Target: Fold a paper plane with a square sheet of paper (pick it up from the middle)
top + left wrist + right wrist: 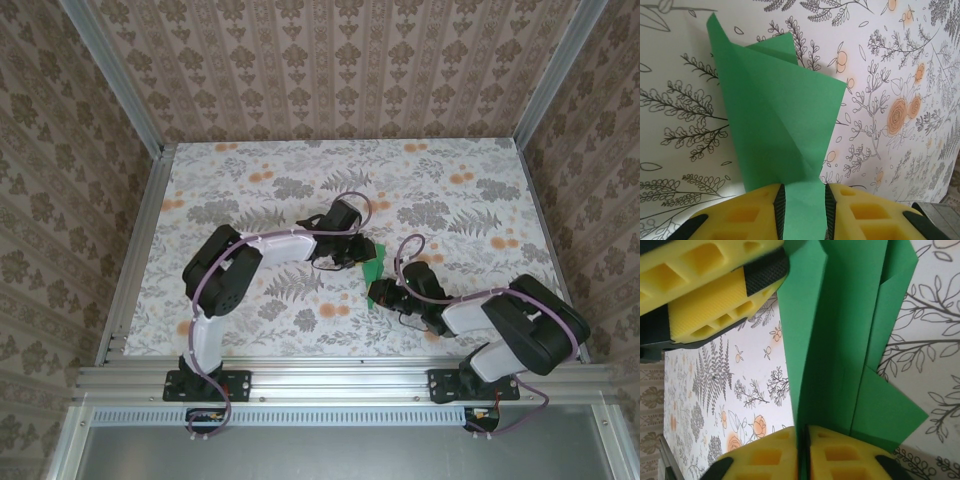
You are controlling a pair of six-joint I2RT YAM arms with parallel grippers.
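1. right gripper (802, 432): yellow fingers nearly together, with a thin edge of the green paper (840, 340) pinched in the slit.
2. left gripper (802, 192): jaws part open and a strip of the green paper spans the gap; can't tell if it really clamps.
3. green paper: creased into a pointed, layered shape, sits between both grippers and looks lifted off the floral table (250, 180), near mid-table.
4. risk: 2 holds on 1 thin sheet, so arms pulling apart could tear it; a loose left hold could let it slip and skew the creases.
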